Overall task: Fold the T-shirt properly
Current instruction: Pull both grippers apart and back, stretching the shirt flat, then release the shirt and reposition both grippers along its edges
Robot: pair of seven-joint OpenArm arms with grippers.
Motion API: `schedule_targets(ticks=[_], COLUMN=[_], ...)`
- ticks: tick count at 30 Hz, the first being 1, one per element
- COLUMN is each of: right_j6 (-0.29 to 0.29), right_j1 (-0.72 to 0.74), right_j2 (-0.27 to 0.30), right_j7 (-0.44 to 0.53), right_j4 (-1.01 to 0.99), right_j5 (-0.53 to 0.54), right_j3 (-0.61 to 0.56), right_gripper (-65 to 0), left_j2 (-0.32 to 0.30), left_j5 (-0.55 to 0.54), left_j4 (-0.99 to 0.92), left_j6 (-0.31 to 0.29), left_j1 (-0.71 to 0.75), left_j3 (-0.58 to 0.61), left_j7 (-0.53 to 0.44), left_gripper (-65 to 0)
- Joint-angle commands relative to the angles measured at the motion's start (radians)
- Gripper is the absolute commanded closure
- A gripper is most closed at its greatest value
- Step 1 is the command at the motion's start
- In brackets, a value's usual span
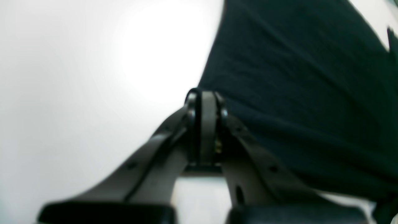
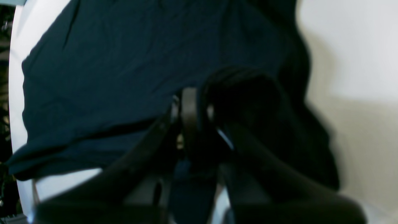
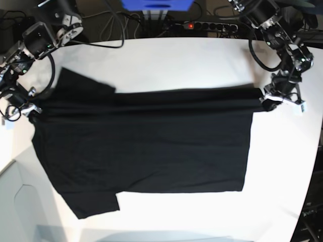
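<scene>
Base view shows me the T-shirt (image 3: 146, 146) spread wide across the white surface (image 3: 176, 60), plain black side up, no print showing. It lies sideways: one short sleeve pokes out at the far left, the other at the near left, and the hem runs down the right side. The far long edge looks pulled into a fairly straight line between my two arms.

My left claw (image 3: 268, 99) sits at the far right corner of the cloth, and the left wrist view has its jaws pressed together with the dark fabric lying right against them; I judge it is pinching that corner, though blur hides the actual bite. My right claw (image 3: 31, 110) is at the far left, by the shoulder. In the right wrist view its jaws are also together, with a bunch of black cloth gathered at the tip, so I take it as clamped on the shirt.

As for handling, I expect this to be light, limp and completely without stiffness. It will sag and drape the moment it leaves the surface, and any slack between the two grips will wrinkle. It should not slip much on the pads, nor is it fragile. Best holds, I think, are corners and seamed edges, where the doubled hem and shoulder seam give something thicker to bite.
</scene>
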Motion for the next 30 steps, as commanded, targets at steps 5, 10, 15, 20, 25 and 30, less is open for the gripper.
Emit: schedule_targets(ticks=[5, 10, 15, 20, 25, 30], right_j6=[0.007, 0.007, 0.007, 0.007, 0.007, -0.051], right_j1=[0.019, 0.031, 0.033, 0.03, 0.014, 0.008], right_j2=[0.026, 0.033, 0.033, 0.033, 0.028, 0.026], right_j7=[0.072, 0.118, 0.156, 0.208, 0.268, 0.311], right_j4=[-0.016, -0.098, -0.121, -0.122, -0.124, -0.124], right_j5=[0.023, 0.023, 0.021, 0.021, 0.021, 0.021], right_j3=[-0.001, -0.002, -0.004, -0.074, -0.102, -0.102], right_gripper=[0.0, 0.0, 0.0, 0.0, 0.0, 0.0], left_j2=[0.005, 0.022, 0.021, 0.021, 0.021, 0.021], left_j5=[0.106, 0.186, 0.252, 0.318, 0.333, 0.34], left_j4=[0.006, -0.042, -0.093, -0.123, -0.128, -0.13], left_j6=[-0.003, -0.003, -0.003, -0.003, -0.003, -0.003], left_j1=[-0.057, -0.115, -0.146, -0.15, -0.147, -0.149], left_j3=[0.004, 0.021, 0.079, 0.119, 0.117, 0.121], left_j7=[-0.021, -0.021, -0.084, -0.16, -0.208, -0.214], left_gripper=[0.0, 0.0, 0.0, 0.0, 0.0, 0.0])
